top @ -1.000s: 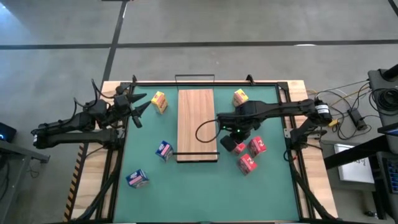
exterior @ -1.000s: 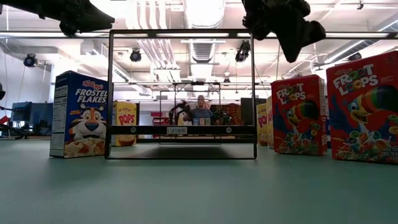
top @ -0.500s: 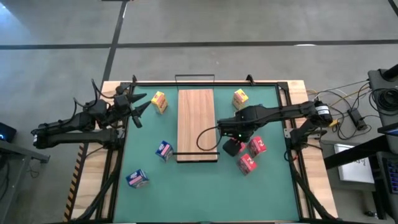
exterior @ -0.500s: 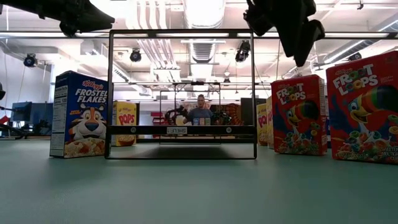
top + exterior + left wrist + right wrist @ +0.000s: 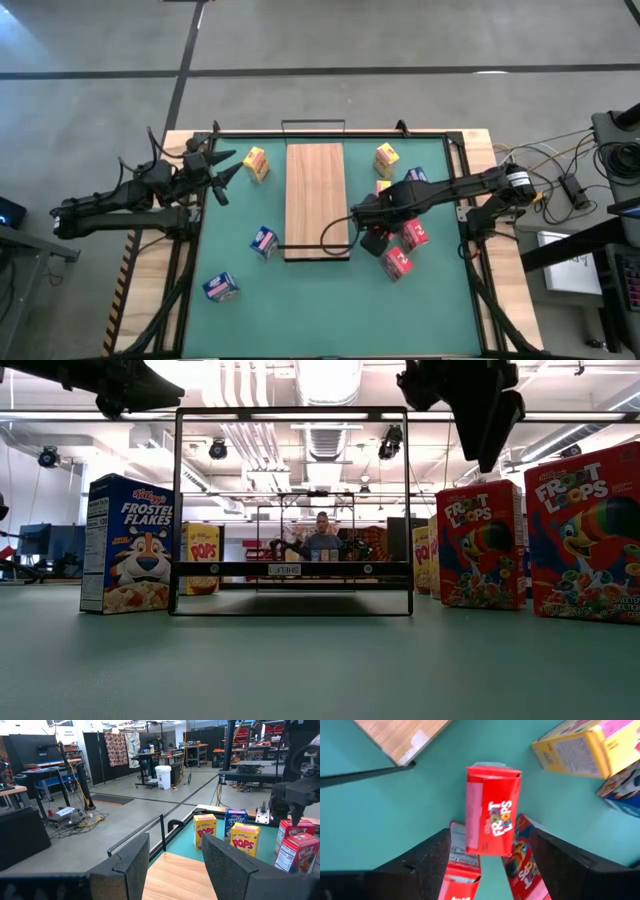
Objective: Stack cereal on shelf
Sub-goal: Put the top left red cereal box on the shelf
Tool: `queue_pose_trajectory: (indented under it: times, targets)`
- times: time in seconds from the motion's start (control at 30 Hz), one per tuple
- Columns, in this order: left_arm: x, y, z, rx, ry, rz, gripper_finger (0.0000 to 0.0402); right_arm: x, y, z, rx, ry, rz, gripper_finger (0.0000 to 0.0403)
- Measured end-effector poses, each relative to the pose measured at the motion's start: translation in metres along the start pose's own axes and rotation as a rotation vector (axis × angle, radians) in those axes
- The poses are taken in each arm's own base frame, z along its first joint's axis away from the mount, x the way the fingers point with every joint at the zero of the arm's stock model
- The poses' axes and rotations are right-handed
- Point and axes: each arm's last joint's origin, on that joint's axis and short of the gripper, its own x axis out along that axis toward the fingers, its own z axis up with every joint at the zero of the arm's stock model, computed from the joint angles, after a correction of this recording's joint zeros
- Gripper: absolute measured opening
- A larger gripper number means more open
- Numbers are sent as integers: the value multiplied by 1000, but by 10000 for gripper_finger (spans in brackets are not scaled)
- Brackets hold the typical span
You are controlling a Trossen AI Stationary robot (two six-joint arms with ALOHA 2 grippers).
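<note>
The right gripper [image 5: 490, 865], jaws spread and empty, hangs over a red cereal box [image 5: 492, 809] near the shelf [image 5: 315, 200], mid-worktop. Light, crushable cardboard: pinch its narrow sides gently.

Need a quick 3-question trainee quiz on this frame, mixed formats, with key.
1. True or false: a cereal box already lies on the shelf.
2. Which box stands directly under the open right gripper? A red, B blue, C yellow.
3. Fill in: the left gripper, waiting at the table's left edge, holds ____.
Key: 1 false; 2 A, the red box; 3 nothing.
</note>
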Motion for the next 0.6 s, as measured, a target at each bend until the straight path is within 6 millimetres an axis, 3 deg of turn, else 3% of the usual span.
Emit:
queue_pose_trajectory:
  times: [0.6]
  targets:
    - [0,0,0,-2,0,0,165,35,1,0,6,-16,15,251]
